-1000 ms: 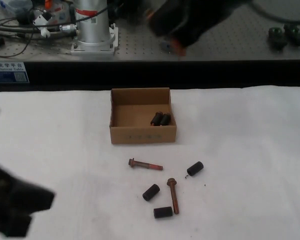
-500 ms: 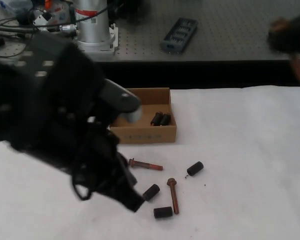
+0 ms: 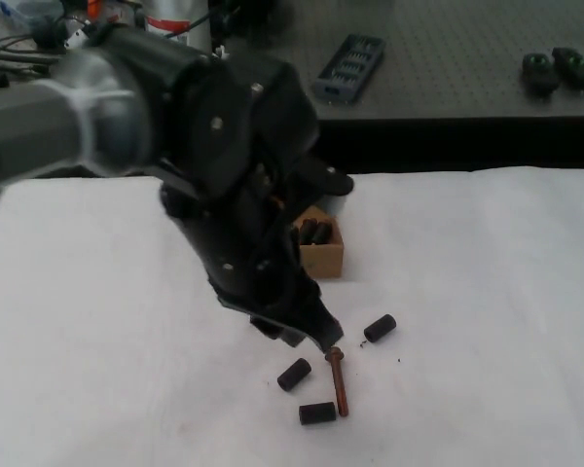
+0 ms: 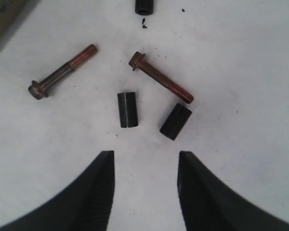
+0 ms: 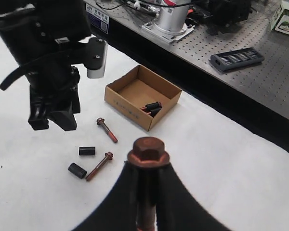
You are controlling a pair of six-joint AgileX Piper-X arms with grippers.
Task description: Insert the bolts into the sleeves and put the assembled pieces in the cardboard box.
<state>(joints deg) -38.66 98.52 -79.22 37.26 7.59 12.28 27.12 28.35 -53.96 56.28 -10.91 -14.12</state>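
While the left gripper is hanging spread over the white cloth, two rust-brown flanged steel bolts and three black cylindrical sleeves are lying loose near it. The right gripper is pinching a third bolt by its shank. Dark assembled pieces are resting inside the brown cardboard box.

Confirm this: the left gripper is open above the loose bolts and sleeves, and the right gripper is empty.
Wrong on the right gripper: it is shut on a bolt, as the right wrist view shows. The left gripper is indeed open above the loose bolts and sleeves.
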